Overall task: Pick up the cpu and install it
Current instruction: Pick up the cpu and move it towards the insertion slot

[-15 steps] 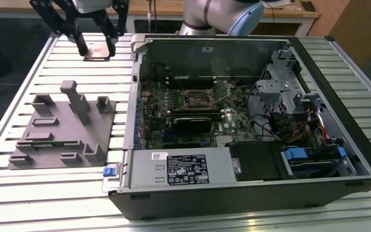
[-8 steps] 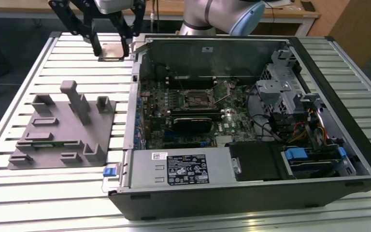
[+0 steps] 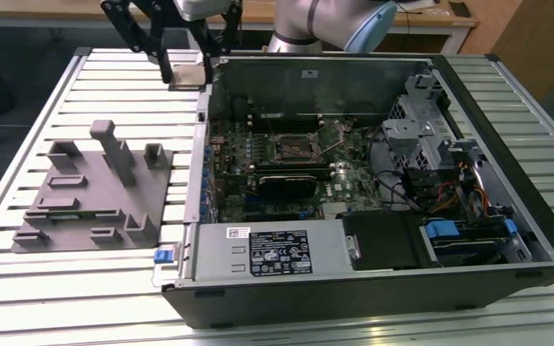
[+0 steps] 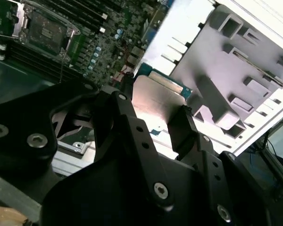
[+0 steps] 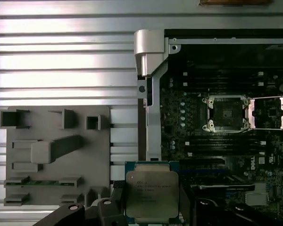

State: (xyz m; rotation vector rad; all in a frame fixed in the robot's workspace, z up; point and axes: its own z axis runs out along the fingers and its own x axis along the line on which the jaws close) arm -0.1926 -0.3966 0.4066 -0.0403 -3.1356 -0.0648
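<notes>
Upper left in the exterior view, the gripper (image 3: 187, 76) clamps the cpu (image 3: 188, 72) between its fingers beside the open computer case (image 3: 354, 297); the grey fixture (image 3: 94, 198) sits lower left

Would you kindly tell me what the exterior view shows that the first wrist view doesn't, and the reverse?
Exterior view, not first wrist view: the arm, the white-labelled metal box and the drive cage. First wrist view, not exterior view: the silver top of the cpu, seen square-on. Both: the cpu held in the jaws, away from the black socket, plus the grey fixture and the slatted table.
</notes>
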